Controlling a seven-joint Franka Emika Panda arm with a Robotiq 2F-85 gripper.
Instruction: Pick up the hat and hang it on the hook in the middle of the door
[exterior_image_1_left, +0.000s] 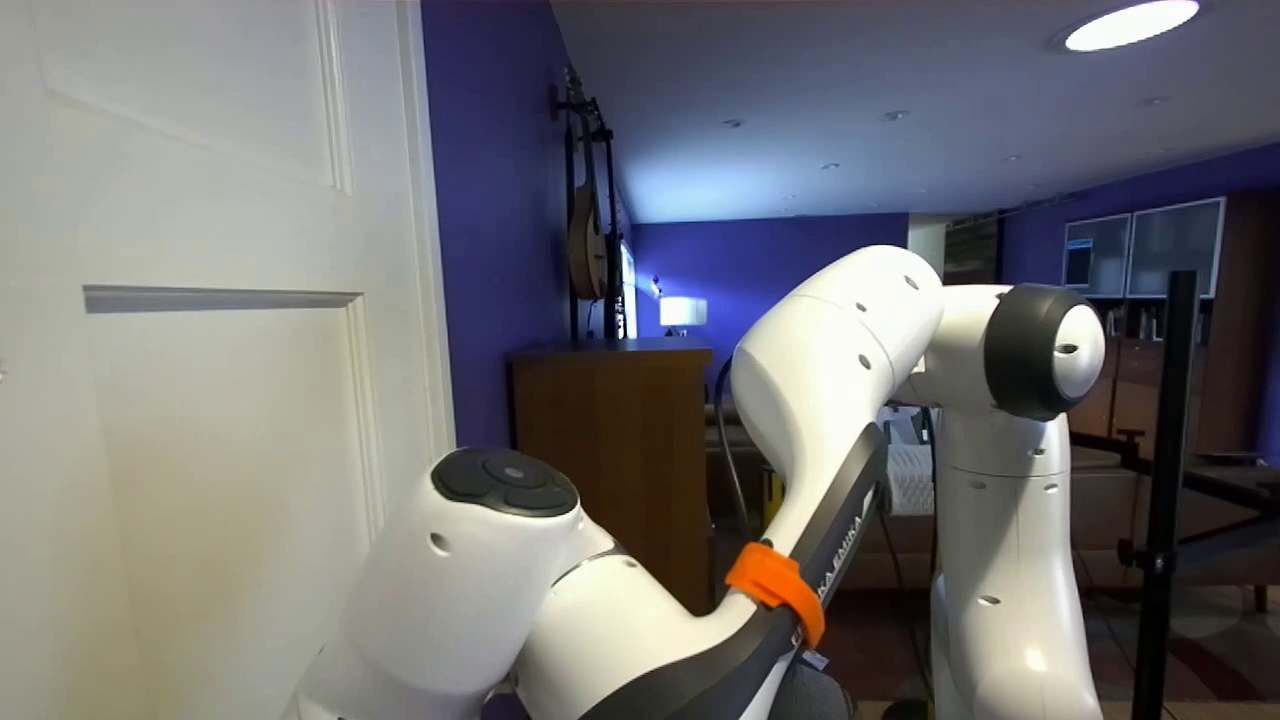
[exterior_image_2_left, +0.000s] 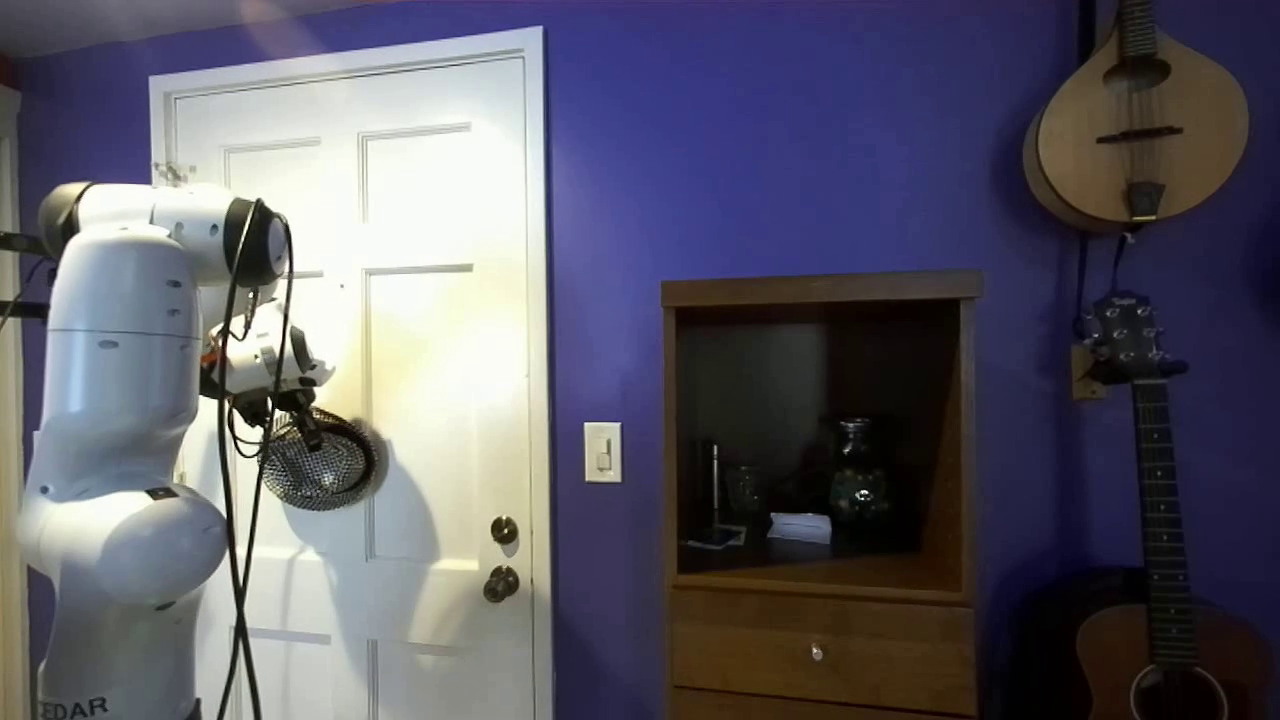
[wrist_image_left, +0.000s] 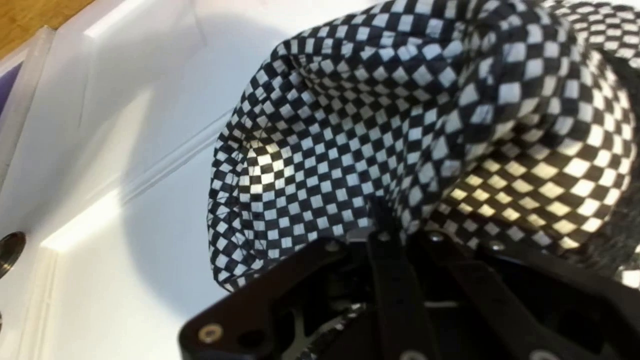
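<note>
While its jaws pinch tight on a gathered fold of the checkered hat (wrist_image_left: 320, 165), the gripper (wrist_image_left: 402, 230) points downward, holding it in front of the white door (exterior_image_2_left: 430, 210), where a broad shadow (exterior_image_2_left: 405, 545) falls. The white arm (exterior_image_2_left: 125, 400) stands tall to a bent elbow (exterior_image_1_left: 970, 330), its forearm (exterior_image_1_left: 845, 505) sloping down to a wrist (exterior_image_1_left: 440, 590) near the door

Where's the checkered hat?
In an exterior view, the hat is toward the left of the picture, gripped by the end effector in front of the door, above and left of the knob.
</note>
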